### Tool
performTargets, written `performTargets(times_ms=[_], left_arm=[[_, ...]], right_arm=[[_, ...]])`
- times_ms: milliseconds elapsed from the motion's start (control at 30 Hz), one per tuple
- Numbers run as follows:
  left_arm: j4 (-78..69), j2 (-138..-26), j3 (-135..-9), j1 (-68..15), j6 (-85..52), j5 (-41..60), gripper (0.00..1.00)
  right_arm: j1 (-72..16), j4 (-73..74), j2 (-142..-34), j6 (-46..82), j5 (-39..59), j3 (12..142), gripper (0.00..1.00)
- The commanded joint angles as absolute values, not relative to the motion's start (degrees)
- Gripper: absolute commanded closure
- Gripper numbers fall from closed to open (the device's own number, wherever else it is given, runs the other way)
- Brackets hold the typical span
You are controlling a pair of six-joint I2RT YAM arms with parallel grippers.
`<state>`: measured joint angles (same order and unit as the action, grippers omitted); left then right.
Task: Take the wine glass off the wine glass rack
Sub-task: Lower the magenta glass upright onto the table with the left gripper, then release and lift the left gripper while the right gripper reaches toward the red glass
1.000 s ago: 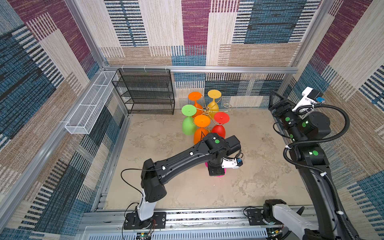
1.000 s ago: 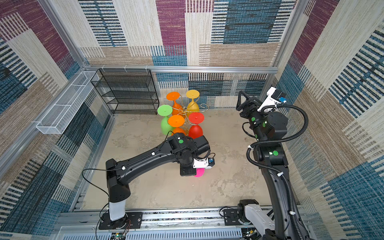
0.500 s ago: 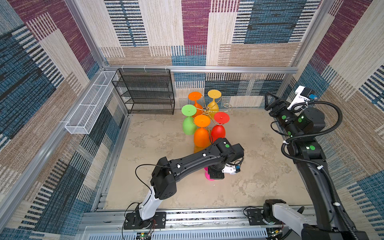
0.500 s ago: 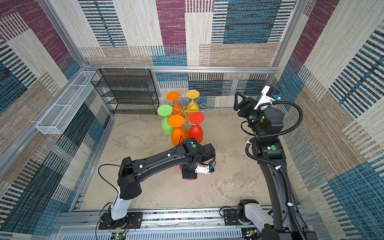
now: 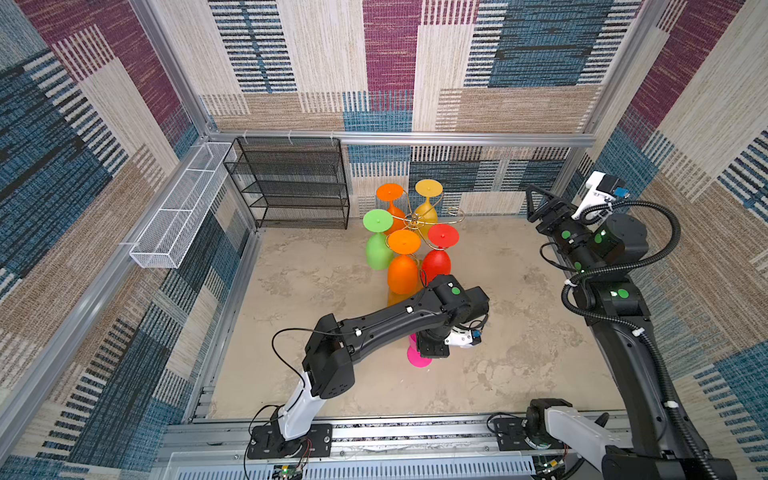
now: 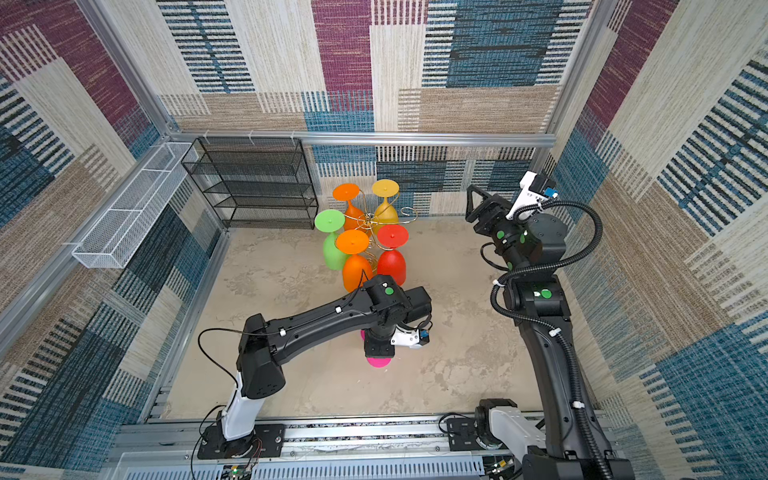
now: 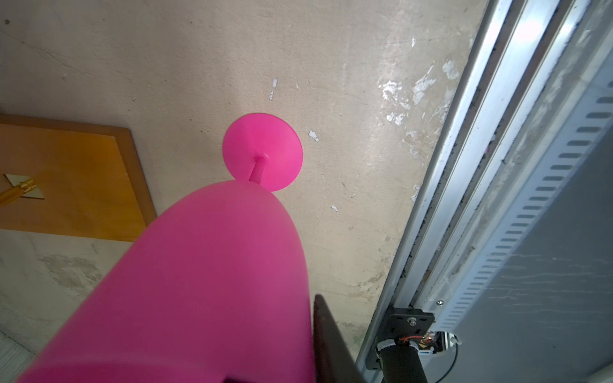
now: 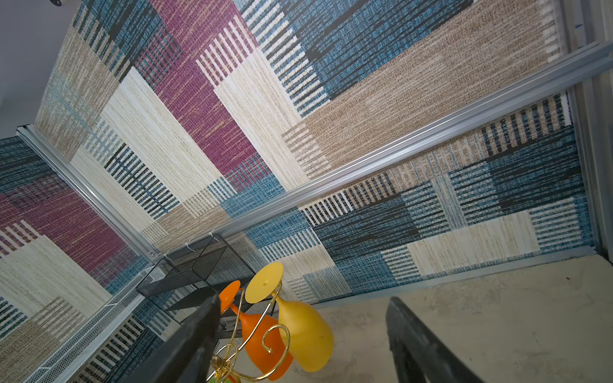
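The left gripper point(image 5: 432, 348) has slid down the frame, its hold unclear, and the smooth pink wine glass point(image 5: 419, 358) stands on the rough floor point(image 5: 332, 266), lower middle, off the curly gold wine glass rack point(image 5: 415, 220), right gripper point(image 8: 303, 303) fingers spread.

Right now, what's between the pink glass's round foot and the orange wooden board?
Nothing but bare beige tabletop. The left wrist view shows the pink glass's foot standing apart from the rack's wooden base, with an empty strip between them.
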<state>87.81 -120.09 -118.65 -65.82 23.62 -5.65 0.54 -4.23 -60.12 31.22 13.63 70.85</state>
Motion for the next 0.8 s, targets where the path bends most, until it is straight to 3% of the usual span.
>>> performTargets(times_ms=[0, 200, 367, 467, 667, 767], left_arm=[[88.83, -118.88, -120.17, -66.13, 22.44, -6.29, 0.72], [88.74, -113.8, -124.01, -67.83, 23.23, -5.84, 0.67], [88.05, -105.98, -127.5, -69.22, 23.74, -4.73, 0.67], [83.33, -99.14, -126.19, -69.26, 23.05, -9.29, 0.69], [52.82, -74.37, -104.71, -69.12, 25.38, -25.81, 0.7], [32.46, -61.9, -91.76, -68.57, 26.62, -34.58, 0.61]], right_arm=[[0.62, -2.96, -60.29, 31.11, 15.24, 70.92, 0.21], [0.62, -3.2, -61.23, 32.76, 20.28, 71.37, 0.21], [0.62, 2.05, -62.71, 38.27, 30.81, 66.03, 0.21], [0.62, 6.36, -63.28, 40.3, 38.22, 63.82, 0.26], [0.13, 4.31, -63.37, 40.64, 43.74, 64.81, 0.27], [-1.57, 2.51, -63.2, 40.2, 44.76, 64.58, 0.27]])
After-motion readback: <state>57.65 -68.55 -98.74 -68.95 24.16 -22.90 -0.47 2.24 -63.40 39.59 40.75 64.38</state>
